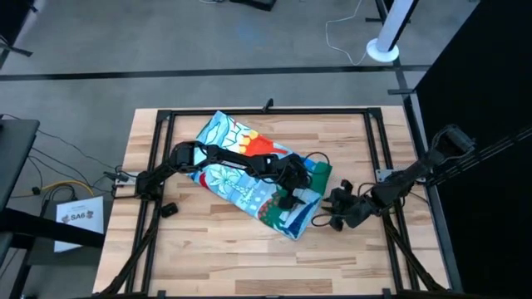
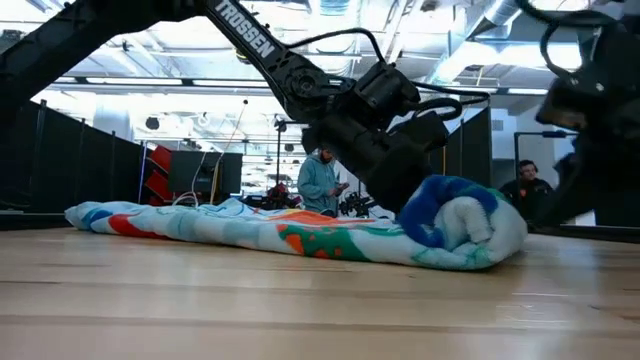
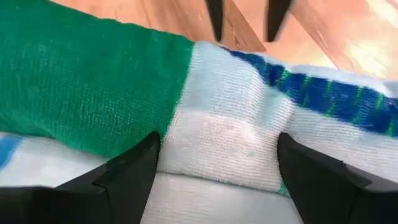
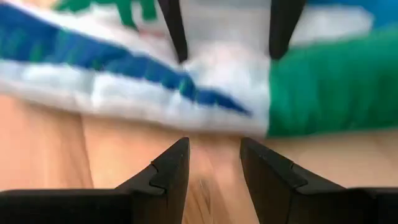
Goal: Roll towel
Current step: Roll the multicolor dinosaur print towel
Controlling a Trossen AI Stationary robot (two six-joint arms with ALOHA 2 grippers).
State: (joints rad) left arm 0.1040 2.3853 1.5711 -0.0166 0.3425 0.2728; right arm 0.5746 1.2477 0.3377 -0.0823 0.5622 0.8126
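The towel [image 1: 241, 166] lies slantwise on the wooden table, flat at its far-left end, and rolled up at its near-right end [image 2: 460, 225], where green, white and blue cloth shows. My left gripper [image 3: 217, 174] reaches across the towel from the left. It stands open over the rolled end, with one finger on each side of a white patch. My right gripper [image 4: 214, 162] hovers just right of the roll [image 1: 332, 214], over bare wood. Its fingers are a little apart and hold nothing. My left gripper comes at the rolled end from above, slanting toward the table's right. Its spread fingers [image 3: 134, 174] straddle the white and green part of the roll [image 3: 217, 137], and their tips [image 4: 176, 37] touch the cloth. The roll rests on the table.
Black frame rails [image 1: 158, 166] run along the table's left, far and right sides. A small black part [image 1: 168, 208] lies near the left arm's base. Bare wood lies in front of the towel. People [image 2: 322, 185] stand in the room beyond the table.
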